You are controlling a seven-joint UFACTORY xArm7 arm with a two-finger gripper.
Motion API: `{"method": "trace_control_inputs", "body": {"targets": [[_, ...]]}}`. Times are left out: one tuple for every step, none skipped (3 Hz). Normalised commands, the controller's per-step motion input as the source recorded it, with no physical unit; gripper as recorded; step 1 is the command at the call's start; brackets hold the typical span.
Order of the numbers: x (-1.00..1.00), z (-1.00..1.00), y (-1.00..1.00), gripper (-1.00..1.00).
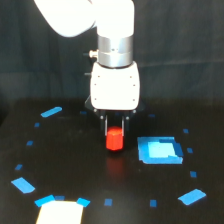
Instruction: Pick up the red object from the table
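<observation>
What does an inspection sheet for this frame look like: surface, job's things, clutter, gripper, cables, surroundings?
Surface: black matte table, dotted with small blue tape marks.
Job's things: red object directly below the gripper, between its fingers; whether it rests on the table or is lifted cannot be told.
Clutter: large blue square to the exterior view's right of the red object, apart from it; white sheet at the bottom edge, held by blue tape.
Gripper: gripper pointing down, fingers either side of the red object's top; grip not confirmable.
Cables: nothing seen.
Surroundings: dark backdrop behind the table.
</observation>
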Motion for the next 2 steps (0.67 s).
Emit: {"method": "trace_control_inputs", "body": {"targets": [[0.43, 1.00, 0.21, -0.47], [0.17, 0.89, 0.22, -0.26]]}}
